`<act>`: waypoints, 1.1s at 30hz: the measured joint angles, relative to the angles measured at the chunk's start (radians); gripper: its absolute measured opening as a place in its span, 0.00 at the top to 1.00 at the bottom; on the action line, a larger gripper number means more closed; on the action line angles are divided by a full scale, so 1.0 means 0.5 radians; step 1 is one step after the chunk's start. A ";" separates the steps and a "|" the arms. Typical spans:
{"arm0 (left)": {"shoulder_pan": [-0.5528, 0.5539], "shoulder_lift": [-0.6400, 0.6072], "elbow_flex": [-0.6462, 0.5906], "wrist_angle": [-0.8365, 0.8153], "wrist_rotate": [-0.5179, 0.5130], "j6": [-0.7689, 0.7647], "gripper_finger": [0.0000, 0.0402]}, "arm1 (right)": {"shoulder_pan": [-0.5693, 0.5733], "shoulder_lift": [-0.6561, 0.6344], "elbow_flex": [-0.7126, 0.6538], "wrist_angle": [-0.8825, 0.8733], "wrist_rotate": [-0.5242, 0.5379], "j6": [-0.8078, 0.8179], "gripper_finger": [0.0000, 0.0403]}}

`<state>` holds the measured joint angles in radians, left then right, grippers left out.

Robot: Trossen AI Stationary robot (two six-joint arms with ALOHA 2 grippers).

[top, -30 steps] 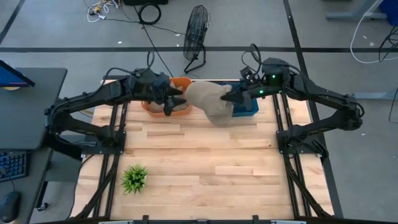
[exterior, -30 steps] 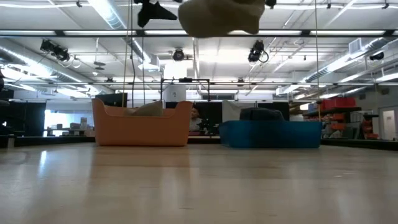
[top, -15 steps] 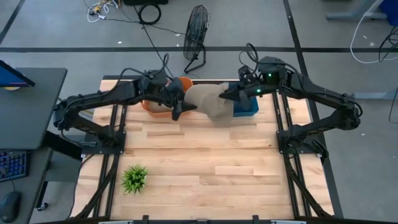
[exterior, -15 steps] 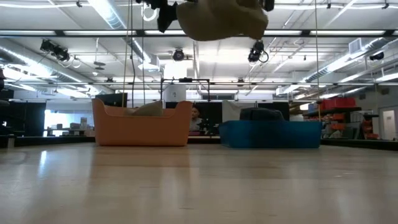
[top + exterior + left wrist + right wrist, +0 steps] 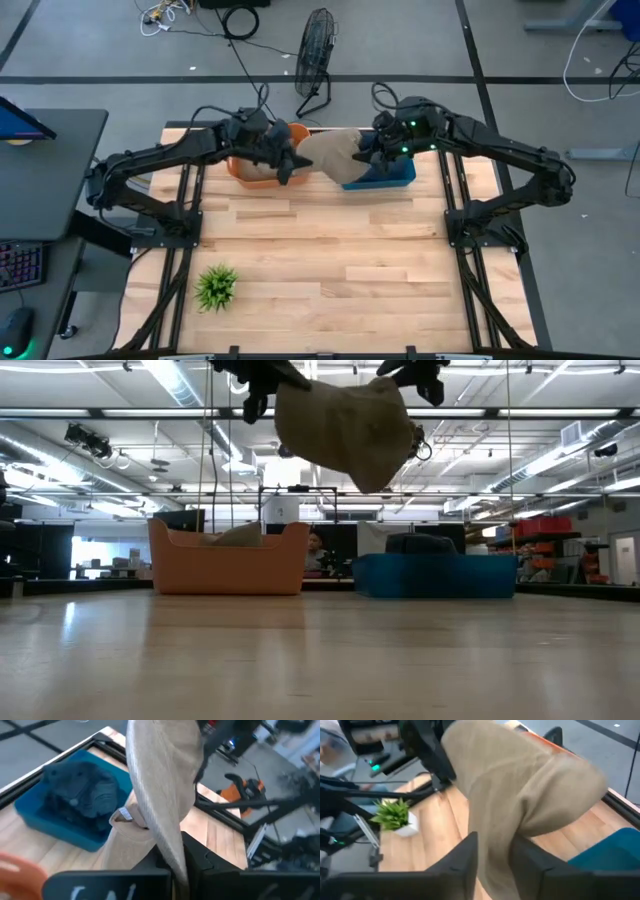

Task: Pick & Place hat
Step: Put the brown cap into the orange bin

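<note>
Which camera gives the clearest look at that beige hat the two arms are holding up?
The low view: the hat hangs whole, in the air above the bins. The high view shows it from above between both grippers; the wrist views show only close folds of cloth.

Industrial lab: exposed ceiling ducts [image 5: 560, 455], strip lights [image 5: 180, 385].

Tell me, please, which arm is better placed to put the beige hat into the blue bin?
Probably the right. Both end effectors grip the hat in mid-air, but the right end effector hangs over the blue bin, while the left end effector is over the orange bin.
</note>
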<state>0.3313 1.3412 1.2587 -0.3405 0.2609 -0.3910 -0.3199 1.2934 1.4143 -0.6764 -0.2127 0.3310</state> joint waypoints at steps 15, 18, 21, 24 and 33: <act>0.465 -0.247 0.002 -0.658 -0.123 -0.295 0.97 | 0.001 -0.029 -0.001 0.000 0.180 -0.222 0.47; 0.594 -0.340 0.003 -0.697 -0.130 -0.298 0.97 | 0.001 -0.029 -0.001 -0.006 0.179 -0.212 0.47; 0.718 -0.411 0.003 -0.773 -0.132 -0.306 0.97 | 0.001 -0.029 -0.001 -0.031 0.179 -0.210 0.47; 0.805 -0.418 -0.018 -0.837 -0.114 -0.317 0.97 | 0.001 -0.029 -0.001 -0.061 0.180 -0.209 0.47; 0.859 -0.325 -0.396 -0.591 0.129 -0.594 0.97 | 0.001 -0.029 -0.001 -0.070 0.182 -0.209 0.47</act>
<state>0.7609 1.1786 1.0607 -0.6361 0.3254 -0.6881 -0.3195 1.2789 1.4139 -0.7116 -0.1215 0.2264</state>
